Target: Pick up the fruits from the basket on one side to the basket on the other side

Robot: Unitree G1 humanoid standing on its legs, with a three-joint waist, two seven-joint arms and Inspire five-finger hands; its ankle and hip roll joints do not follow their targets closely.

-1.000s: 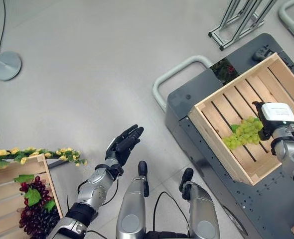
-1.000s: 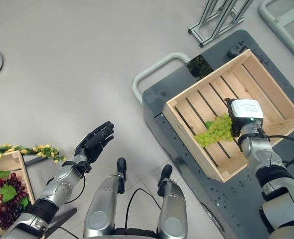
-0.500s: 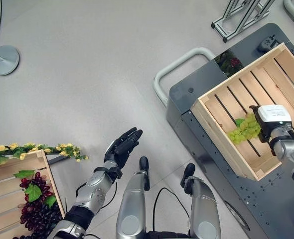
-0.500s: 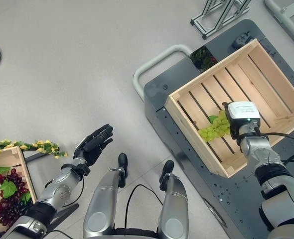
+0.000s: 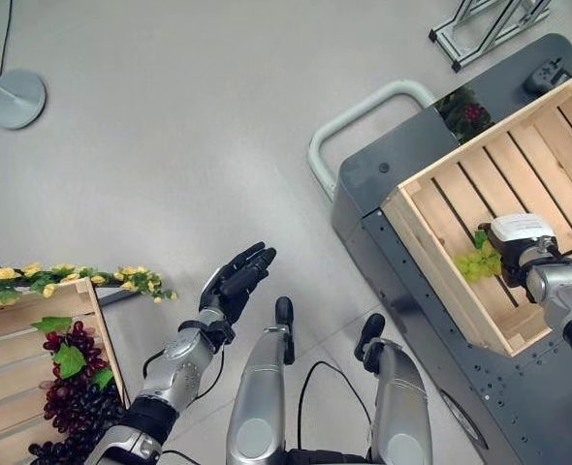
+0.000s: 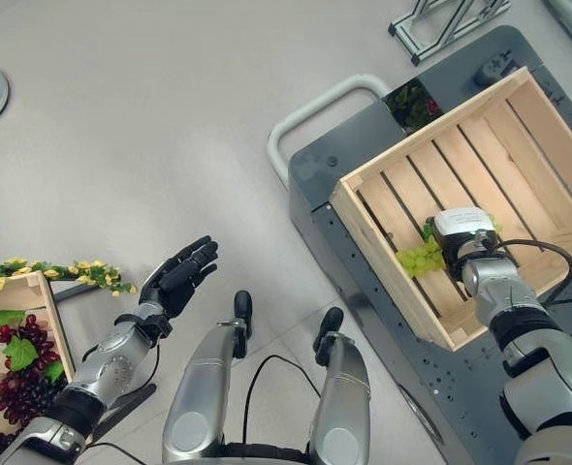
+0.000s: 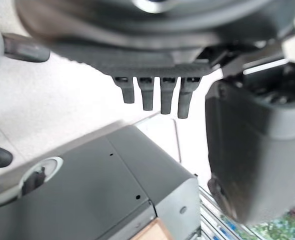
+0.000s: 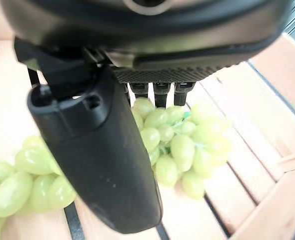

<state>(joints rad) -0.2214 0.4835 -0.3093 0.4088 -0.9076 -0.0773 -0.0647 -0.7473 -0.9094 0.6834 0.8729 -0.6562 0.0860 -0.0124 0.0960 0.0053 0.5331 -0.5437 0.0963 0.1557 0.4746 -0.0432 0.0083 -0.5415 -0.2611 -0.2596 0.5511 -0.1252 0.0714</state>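
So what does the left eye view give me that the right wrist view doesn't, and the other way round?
The left eye view adds the wider scene: the left hand open above the floor, the purple grapes in the flower-trimmed crate, and the grey cart. The right wrist view adds close detail: the right hand has straight fingers above the green grapes, which lie on the slats. Both share the right hand, the green grapes and the wooden crate on the cart.

Purple grapes [image 5: 73, 412] — cut off by edge; right hand [image 5: 519, 254] — fingers hidden.
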